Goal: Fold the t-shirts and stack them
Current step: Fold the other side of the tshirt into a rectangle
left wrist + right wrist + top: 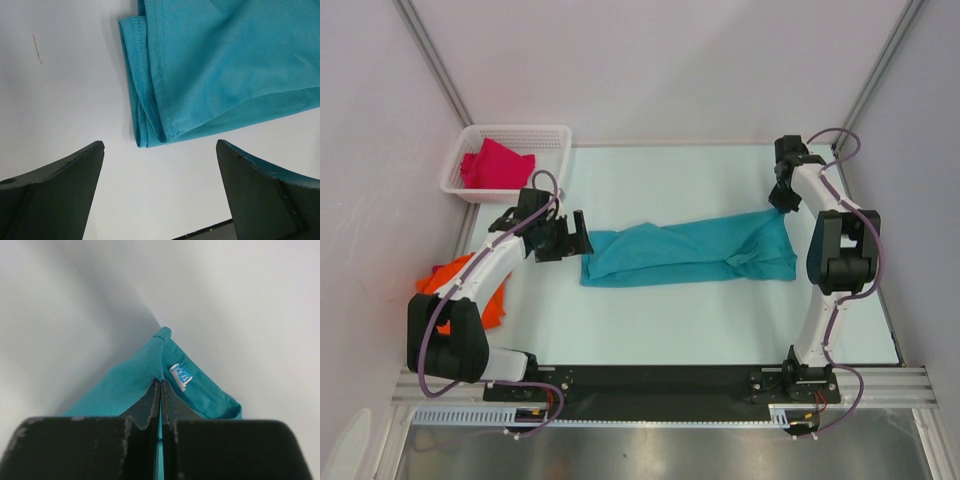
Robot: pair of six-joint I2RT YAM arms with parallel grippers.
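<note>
The white counter (670,325) carried the teal shirt (690,255), which lay across its middle as a long rumpled band running left to right, not yet flat and not yet folded. The basket (555,138) stood at the far left corner with the magenta shirt (495,165) inside. The orange shirt (496,303) was heaped at the left edge, partly under the left arm. The step in hand seemed to be spreading the teal shirt between both arms. The right gripper (160,386) was pressed together on the shirt's far right corner, pinching the cloth just beside the small white label (180,376). The left gripper (160,150) hung spread wide just left of the shirt's left end, touching nothing, with the stitched hem (145,95) lying ahead of its fingers in several bunched layers. To do this well, the left gripper probably had to move forward and down until the hem corner sat deep between its fingers before closing. It also needed to take the edge that matched the right gripper's side, or the shirt would likely twist. Pulling apart should probably wait for a firm left grip, and stay gentle so the right corner did not slip.
</note>
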